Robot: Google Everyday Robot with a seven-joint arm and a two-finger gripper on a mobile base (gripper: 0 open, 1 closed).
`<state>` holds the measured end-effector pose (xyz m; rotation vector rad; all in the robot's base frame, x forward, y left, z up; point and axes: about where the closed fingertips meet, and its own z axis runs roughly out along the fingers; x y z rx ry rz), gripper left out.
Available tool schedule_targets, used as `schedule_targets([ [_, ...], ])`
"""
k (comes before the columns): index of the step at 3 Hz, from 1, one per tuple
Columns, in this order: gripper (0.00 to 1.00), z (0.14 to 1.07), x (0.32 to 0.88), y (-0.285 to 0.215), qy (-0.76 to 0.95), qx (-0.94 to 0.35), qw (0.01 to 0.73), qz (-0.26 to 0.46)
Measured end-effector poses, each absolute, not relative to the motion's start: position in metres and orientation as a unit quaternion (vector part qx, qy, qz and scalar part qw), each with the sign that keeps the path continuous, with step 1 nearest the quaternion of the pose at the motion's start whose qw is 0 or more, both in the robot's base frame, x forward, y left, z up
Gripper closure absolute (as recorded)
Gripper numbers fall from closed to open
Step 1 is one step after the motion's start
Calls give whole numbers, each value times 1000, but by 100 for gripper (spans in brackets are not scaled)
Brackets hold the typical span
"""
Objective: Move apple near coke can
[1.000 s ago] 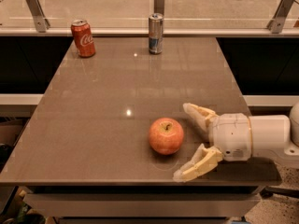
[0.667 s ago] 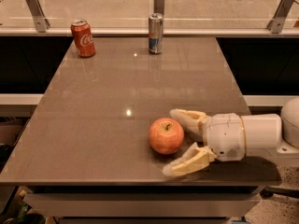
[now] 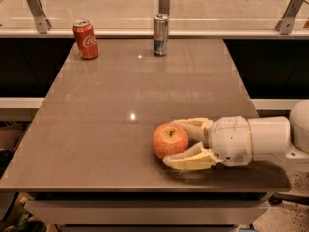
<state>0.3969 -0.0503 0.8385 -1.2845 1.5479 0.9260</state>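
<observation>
The table (image 3: pixel 120 95) is glossy grey-brown. The coke can (image 3: pixel 86 40) at its far left corner is red with white script and a silver top. The apple (image 3: pixel 169 140) is red-orange with a yellowish patch by its stem. The pincer (image 3: pixel 174 143), near the front right edge, is cream-yellow; the slim can (image 3: pixel 161 35) at the far edge is silver and blue

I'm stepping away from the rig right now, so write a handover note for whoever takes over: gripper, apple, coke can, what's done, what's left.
Gripper: low over the table near its front edge, reaching in from the right, up against the apple; a firm hold can't be confirmed.
Apple: on the table, not lifted.
Coke can: upright, far left corner. A silver-and-blue can stands mid far edge.
Done: approach.
Left: secure the apple, carry it far left, and set it by the coke can.
</observation>
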Motion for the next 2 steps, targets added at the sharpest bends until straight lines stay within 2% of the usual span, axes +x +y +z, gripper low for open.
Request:
schedule_targets([
  [1, 87, 840, 396, -48, 624, -521, 447, 373],
  [2, 100, 841, 395, -47, 623, -523, 447, 373],
])
